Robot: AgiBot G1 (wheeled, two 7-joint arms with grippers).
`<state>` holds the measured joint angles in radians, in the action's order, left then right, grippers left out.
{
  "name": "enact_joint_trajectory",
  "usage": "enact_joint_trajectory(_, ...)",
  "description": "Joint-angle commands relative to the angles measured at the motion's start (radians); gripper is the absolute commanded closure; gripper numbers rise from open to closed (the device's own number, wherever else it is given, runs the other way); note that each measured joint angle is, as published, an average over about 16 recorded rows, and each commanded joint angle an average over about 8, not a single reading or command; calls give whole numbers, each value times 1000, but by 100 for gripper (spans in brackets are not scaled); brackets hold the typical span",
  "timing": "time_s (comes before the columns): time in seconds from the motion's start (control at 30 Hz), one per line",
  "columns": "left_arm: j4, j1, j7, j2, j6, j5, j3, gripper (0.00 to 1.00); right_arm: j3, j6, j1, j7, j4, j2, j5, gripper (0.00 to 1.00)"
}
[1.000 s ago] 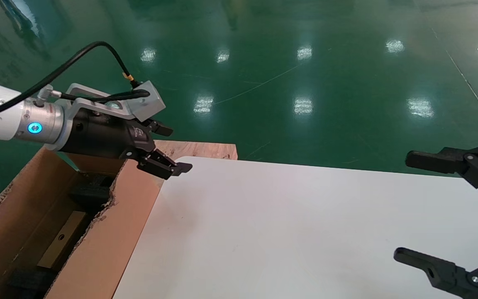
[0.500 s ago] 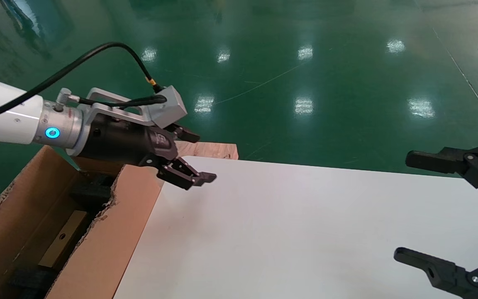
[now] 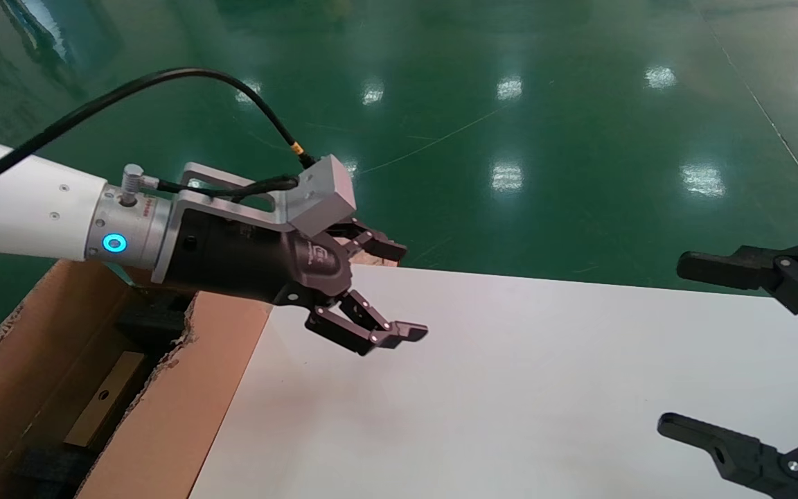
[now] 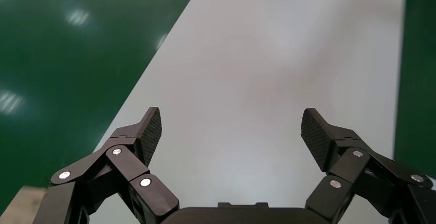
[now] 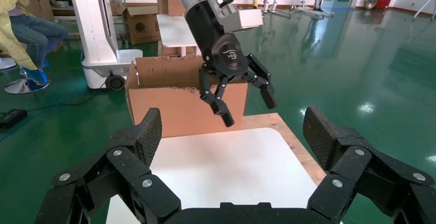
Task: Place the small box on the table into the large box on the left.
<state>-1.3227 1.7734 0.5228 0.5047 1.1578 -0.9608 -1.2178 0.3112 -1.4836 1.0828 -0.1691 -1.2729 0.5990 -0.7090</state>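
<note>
Judging from how things lie, your placement looks done. The small box (image 3: 102, 396) lies down inside the large box (image 3: 163, 416), a tan flat carton with a round hole showing on its upper face, resting low between dark foam pieces (image 3: 151, 320). Confirm this yourself, since only part of the carton shows past the ragged flap edge.

The left gripper (image 3: 385, 291) hangs above the desk (image 3: 510, 388), just past the large box's near wall and on the desk side of it. Its fingers (image 4: 150, 131) are spread wide and hold nothing; the left wrist view shows only bare white surface between the two pads. No carton shows on the desk in any view.

The right gripper (image 3: 752, 346) sits at the right edge of the desk, well apart from the work. Its fingers (image 5: 149, 131) are also spread apart and empty. The right wrist view looks across the desk toward the large box and shows the left gripper poised in front of it.

Remaining items, as a judgement: none for the box itself. What is left is for you to clear the left arm from the carton and settle it. One caution: the large box stands tight against the desk edge, so keep the arm's sweep above that torn flap. A wooden board (image 3: 371, 258) shows at the desk's far corner, behind the left gripper.
</note>
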Motion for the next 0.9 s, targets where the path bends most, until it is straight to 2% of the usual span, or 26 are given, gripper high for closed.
enact_joint_trajectory(0.03, 2, -40, -19, 6, 19, 13, 54, 0, 0, 0, 0, 0, 0, 0, 0, 0)
enact_joint_trajectory(0.9, 31, -564, -270, 86, 272, 186, 757, 0, 1, 0, 0, 0, 0, 0, 1, 0)
